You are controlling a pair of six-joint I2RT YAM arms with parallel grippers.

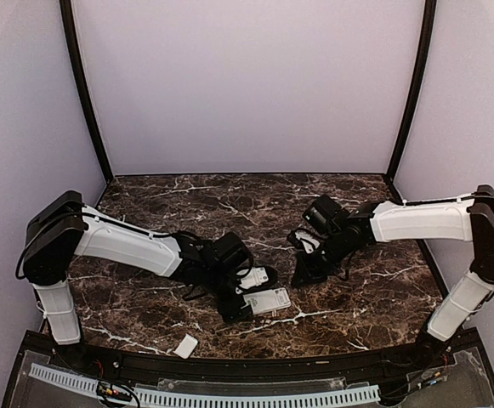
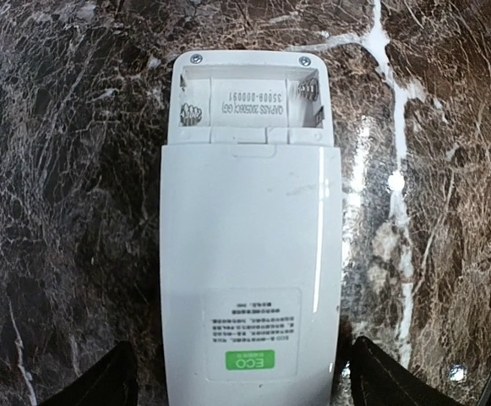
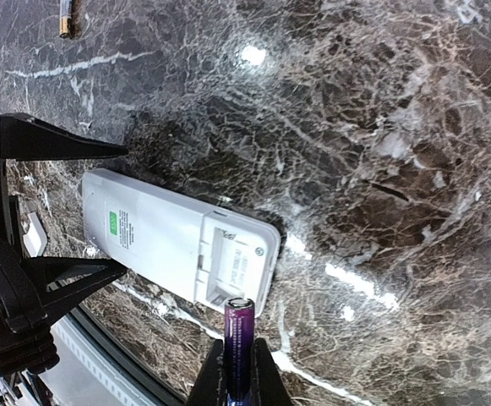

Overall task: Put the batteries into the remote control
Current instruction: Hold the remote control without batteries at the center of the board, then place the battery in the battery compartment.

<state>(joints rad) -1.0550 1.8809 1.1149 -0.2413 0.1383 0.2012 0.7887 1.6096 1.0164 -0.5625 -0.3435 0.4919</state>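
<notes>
Remote [image 2: 249, 279] lay face-down w/ bay [image 2: 249, 106] exposed, left claw [image 2: 245, 385] wide open astride it; right claw [image 3: 238, 385] pinched dark battery [image 3: 238, 334] ready to load.

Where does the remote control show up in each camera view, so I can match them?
Top external: the remote control lies low centre, up-right of the small cover plate.
Left wrist: the remote control fills the centre, back side up.
Right wrist: the remote control sits lower left, beyond the held battery.
Shared landmark: its open battery bay, in both wrist views; too small from above.
</notes>
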